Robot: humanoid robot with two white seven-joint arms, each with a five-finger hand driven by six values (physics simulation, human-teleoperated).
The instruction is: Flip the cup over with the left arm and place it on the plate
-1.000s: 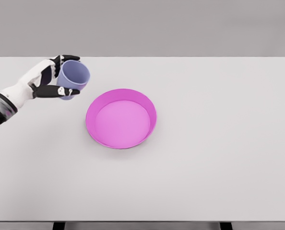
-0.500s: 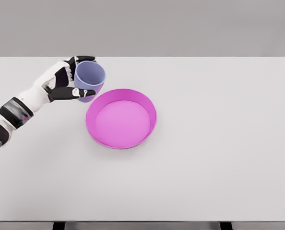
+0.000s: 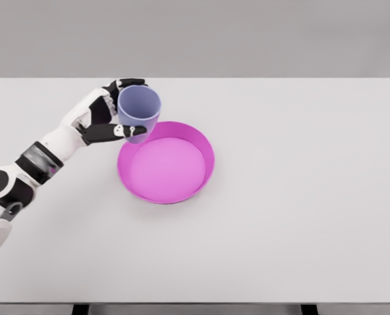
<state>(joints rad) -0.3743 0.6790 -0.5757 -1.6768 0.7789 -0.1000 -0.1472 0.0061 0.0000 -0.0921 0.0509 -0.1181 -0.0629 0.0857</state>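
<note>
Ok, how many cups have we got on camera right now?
1. The lavender cup is gripped in the left robot hand, mouth up, over the far-left rim of the pink plate. Nothing in view looks able to hide another.

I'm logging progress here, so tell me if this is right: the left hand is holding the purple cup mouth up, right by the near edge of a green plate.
Not quite: the plate is pink, not green, as the head view shows. The rest holds: the left hand grips the purple cup mouth up, at the plate's far-left rim rather than its near edge.
</note>
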